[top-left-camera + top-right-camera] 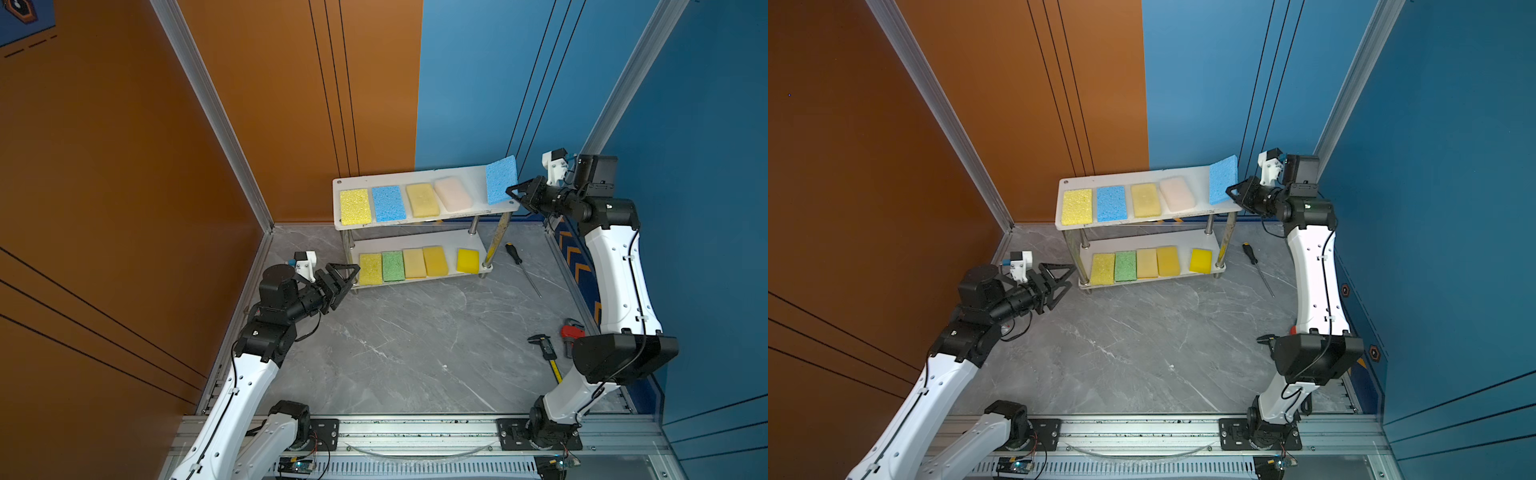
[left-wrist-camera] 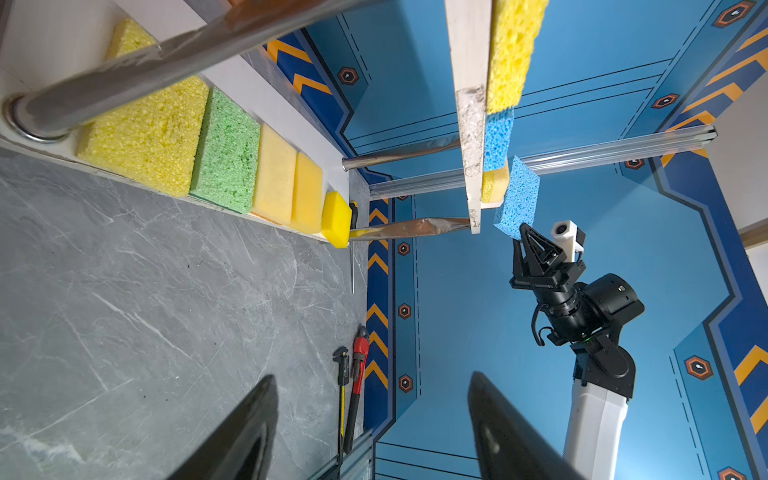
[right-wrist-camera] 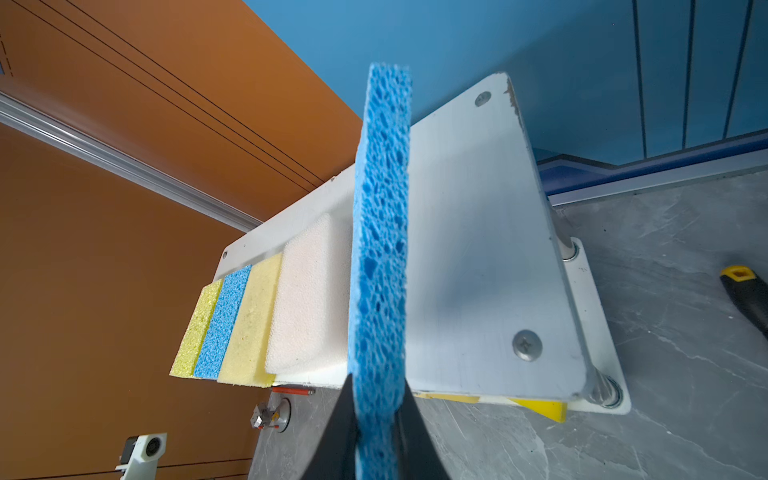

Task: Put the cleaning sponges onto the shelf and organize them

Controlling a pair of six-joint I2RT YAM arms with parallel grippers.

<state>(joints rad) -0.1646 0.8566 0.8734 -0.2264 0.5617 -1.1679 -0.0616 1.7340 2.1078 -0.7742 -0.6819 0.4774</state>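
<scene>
Blue sponge (image 1: 501,179) tilted on edge over the bare right end of the shelf (image 1: 471,176) top board, clamped in right tool (image 1: 514,194). Lay it flat, parallel beside pinkish sponge (image 1: 453,193), then release. Left tool (image 1: 354,277) apart, empty, by lower tier.

Both top views looked steeply down from high on the near side onto the small two-tier white shelf with chrome posts (image 1: 415,176) (image 1: 1133,176), which every view shared. The left wrist camera sat low beside its lower board (image 2: 50,37) (rolled sideways); the right wrist camera hung close over its top board (image 3: 478,249).
</scene>
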